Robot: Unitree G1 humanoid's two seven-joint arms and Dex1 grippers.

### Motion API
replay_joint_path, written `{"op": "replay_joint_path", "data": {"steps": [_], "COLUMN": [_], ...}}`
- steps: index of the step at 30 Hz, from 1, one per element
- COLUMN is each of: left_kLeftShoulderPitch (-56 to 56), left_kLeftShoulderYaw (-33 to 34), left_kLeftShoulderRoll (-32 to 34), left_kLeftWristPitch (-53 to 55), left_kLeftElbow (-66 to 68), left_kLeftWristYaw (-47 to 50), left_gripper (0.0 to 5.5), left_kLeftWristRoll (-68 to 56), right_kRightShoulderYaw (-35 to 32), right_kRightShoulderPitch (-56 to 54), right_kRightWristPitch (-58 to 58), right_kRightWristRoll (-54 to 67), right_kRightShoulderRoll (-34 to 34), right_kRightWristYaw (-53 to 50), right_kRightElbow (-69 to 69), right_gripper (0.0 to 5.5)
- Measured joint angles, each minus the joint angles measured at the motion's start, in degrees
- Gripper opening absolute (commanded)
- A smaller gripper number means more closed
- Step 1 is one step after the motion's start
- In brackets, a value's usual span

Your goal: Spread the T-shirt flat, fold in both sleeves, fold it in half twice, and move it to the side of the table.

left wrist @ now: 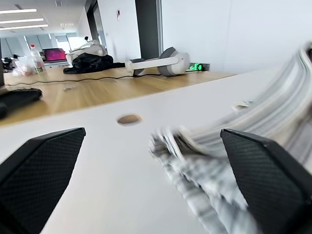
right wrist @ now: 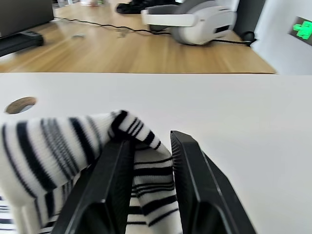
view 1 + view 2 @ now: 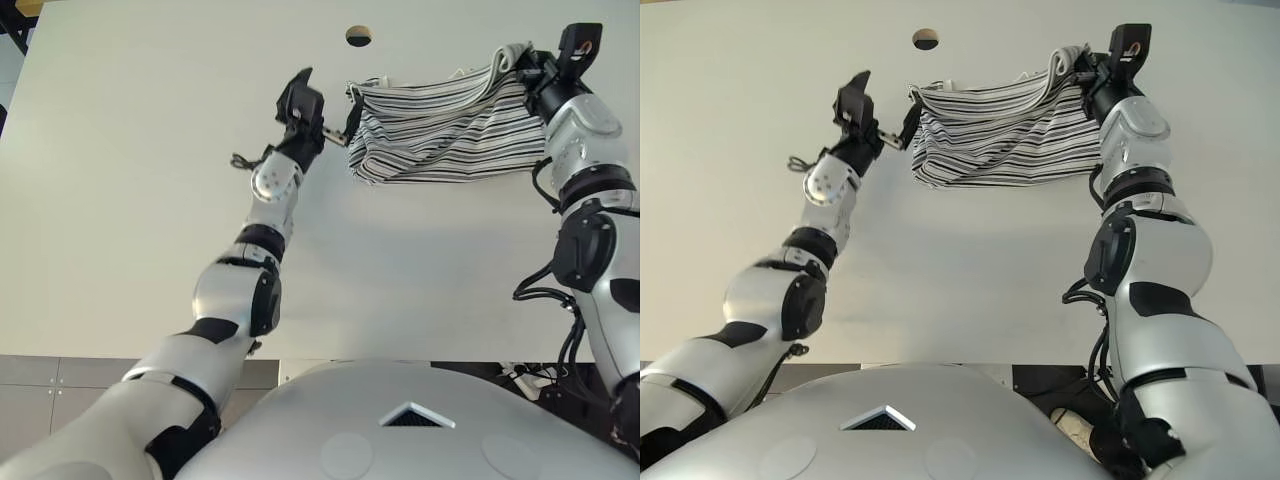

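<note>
You are well into the job: the T-shirt [image 3: 440, 125] has been folded over into a strip, and it lies on the surface [image 3: 150, 150] just on the near side of the hole [image 3: 358, 36], stretching from below the hole away to your right. Your right tool [image 2: 150, 146] is part open around a roll of the striped cloth at the end farthest from the hole, with the fabric between its fingers and that corner raised a little off the surface. Your left tool [image 3: 342, 130] sits at the shirt's other end, the one nearest the hole, and its jaws stand wide apart, with the cloth's edge lying between them and close to one finger, so it grips nothing at present. Judging from this, you are letting go of the cloth after a fold. What remains is the rest of the folding and the move to the side of the surface. The cloth looks soft and folded on itself.
</note>
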Motion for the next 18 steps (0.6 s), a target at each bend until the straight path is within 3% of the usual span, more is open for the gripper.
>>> {"op": "replay_joint_path", "data": {"steps": [4,11,18], "left_kLeftShoulderPitch": [4.3,7.0,8.1], "left_kLeftShoulderYaw": [0.8,0.3,0.7], "left_kLeftShoulderRoll": [-1.3,-2.3,-3.6], "left_kLeftWristPitch": [-1.4,-1.9,-1.9], "left_kLeftElbow": [-3.3,-8.3,-8.6], "left_kLeftWristYaw": [-2.5,-4.2,-7.5], "left_gripper": [5.14,5.14,5.14], "left_kLeftWristRoll": [-2.7,-4.5,-6.6], "right_kRightShoulderYaw": [-3.4,-3.3,-9.5], "right_kRightShoulderPitch": [-0.5,-0.8,-1.3], "right_kRightWristPitch": [4.6,8.4,9.1], "right_kRightWristRoll": [2.3,1.3,6.3], "right_kRightShoulderRoll": [-0.6,0.6,0.6], "right_kRightWristYaw": [-5.7,-11.8,-14.7], "right_kRightElbow": [0.6,0.8,0.7], "right_gripper": [1.31,1.31,1.31]}}
